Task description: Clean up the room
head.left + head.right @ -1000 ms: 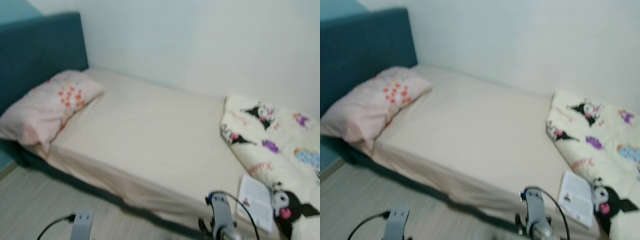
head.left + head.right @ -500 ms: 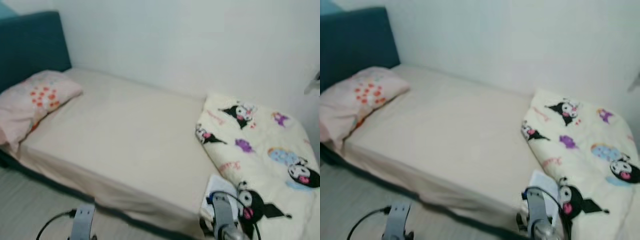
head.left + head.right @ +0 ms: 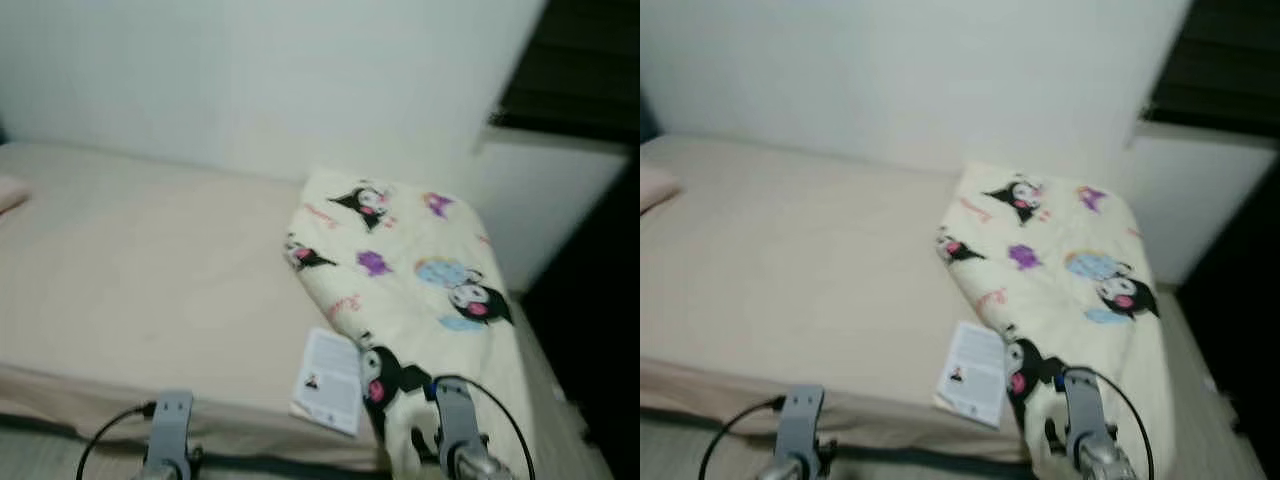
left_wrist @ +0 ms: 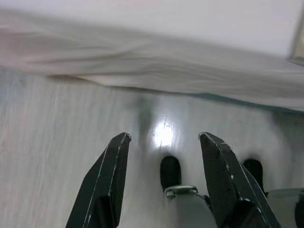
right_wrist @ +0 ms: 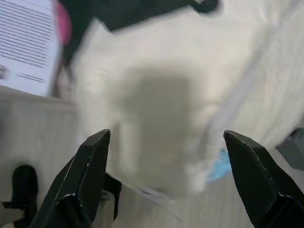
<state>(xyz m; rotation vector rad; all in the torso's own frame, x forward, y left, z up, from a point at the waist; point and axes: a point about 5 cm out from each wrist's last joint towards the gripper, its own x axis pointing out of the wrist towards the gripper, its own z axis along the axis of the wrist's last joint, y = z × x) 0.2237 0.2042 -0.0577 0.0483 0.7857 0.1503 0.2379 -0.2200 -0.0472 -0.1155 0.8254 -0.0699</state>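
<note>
Two things on the bed [image 3: 150, 270] want tidying: a bunched quilt [image 3: 410, 270] at its foot and a booklet [image 3: 328, 380] just beside it, near the edge. Judging by this, the robot is at the approach stage; next it must reach in. Left claw [image 4: 164, 178] hangs spread over floor [image 4: 47, 142]; right claw [image 5: 164, 183] gapes, empty, above the quilt's overhang. Blur hides the booklet's print.

The bed [image 3: 150, 270] wore a plain cream sheet. At three o'clock on it lay a pale yellow blanket [image 3: 410, 260] printed with black, pink, purple and blue cartoon figures. At its five o'clock edge sat a white leaflet [image 3: 328, 380] with dark print. The wall [image 3: 250, 80] was white, the floor [image 4: 57, 137] pale grey wood-grain.
</note>
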